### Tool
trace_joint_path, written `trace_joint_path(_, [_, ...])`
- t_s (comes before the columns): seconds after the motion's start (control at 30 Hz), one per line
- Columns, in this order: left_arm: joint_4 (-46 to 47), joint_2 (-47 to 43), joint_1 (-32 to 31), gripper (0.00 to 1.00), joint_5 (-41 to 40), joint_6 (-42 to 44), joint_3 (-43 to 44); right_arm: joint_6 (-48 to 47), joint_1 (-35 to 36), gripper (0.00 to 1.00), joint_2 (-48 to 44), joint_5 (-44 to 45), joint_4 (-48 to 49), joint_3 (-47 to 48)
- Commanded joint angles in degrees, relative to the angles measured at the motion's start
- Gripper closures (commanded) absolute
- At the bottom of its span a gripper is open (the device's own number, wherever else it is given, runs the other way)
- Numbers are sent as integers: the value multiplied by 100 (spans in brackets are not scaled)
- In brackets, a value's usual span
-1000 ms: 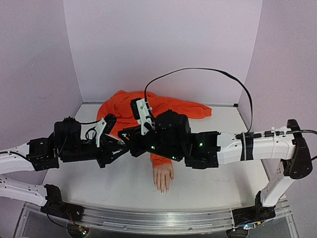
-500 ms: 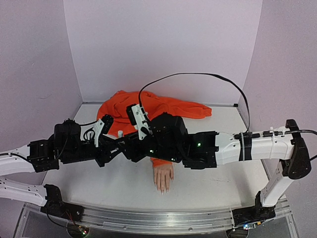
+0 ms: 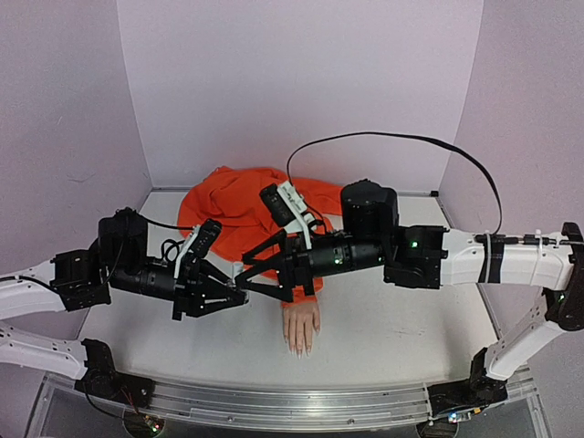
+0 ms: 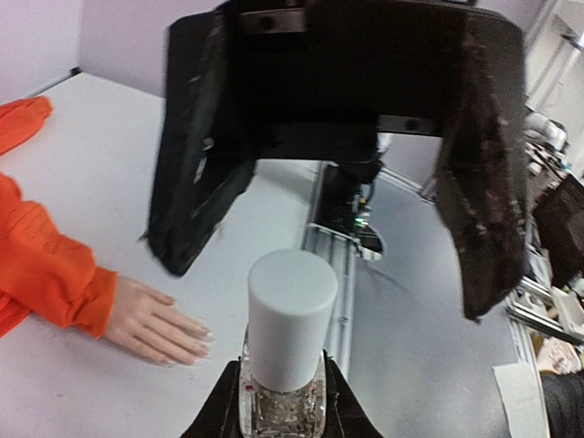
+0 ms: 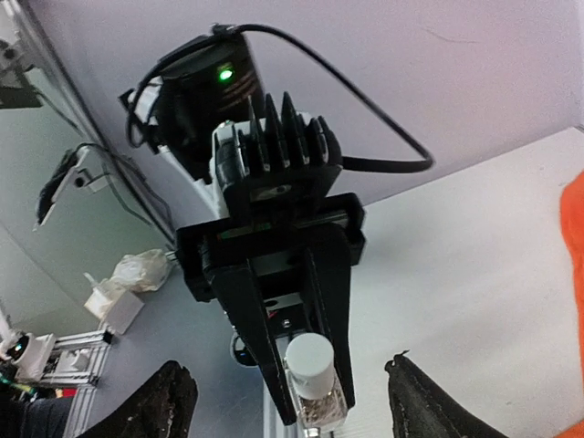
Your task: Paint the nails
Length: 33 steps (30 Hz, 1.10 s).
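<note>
My left gripper (image 3: 235, 297) is shut on a small clear bottle (image 4: 281, 406) with a white cap (image 4: 289, 315), held upright by its glass body. The right gripper (image 3: 251, 274) faces it from the right, open, its dark fingers (image 4: 196, 155) standing well apart on either side of the cap without touching it. In the right wrist view the bottle (image 5: 315, 388) sits between the left gripper's fingers. The mannequin hand (image 3: 301, 327) lies palm down on the table, below and right of the bottle. Its pale nails (image 4: 203, 336) point toward the near edge. An orange sleeve (image 3: 242, 205) covers the wrist.
The orange garment spreads over the back of the table (image 3: 383, 319). A black cable (image 3: 401, 139) loops above the right arm. Purple walls (image 3: 301, 82) close in the back and sides. An aluminium rail (image 3: 292, 406) runs along the near edge.
The right gripper has opened and drawn back to the right, away from the bottle. The white cap stays on the bottle. The left gripper keeps its hold.
</note>
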Motion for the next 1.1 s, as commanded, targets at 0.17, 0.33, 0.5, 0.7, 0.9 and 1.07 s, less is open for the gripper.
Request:
trace_joint_path(0.17, [706,269,-54,100,2271,-7,574,332,32,46,183,-1769,1318,295])
trace_joint_path(0.33, [735,368,-74,100,2326,-25,548,633,33,56,435,-2149,1667,383])
trace_joint_path(0.5, [757,380,-83,100,2414,-4,541,729,35,72,544,-2252,1824,414])
trace_joint_path(0.7, [762,384,-83,100,2292,27,509,729,36,85,619,-2325,1842,441])
trace_joint_path(0.9, [748,83,-78,100,825,82,320,691,39,99,721,-1960,1813,247])
trace_joint_path(1.07, [564,-143,-75,100,-2193,127,159,635,55,100,928,-936,1248,253])
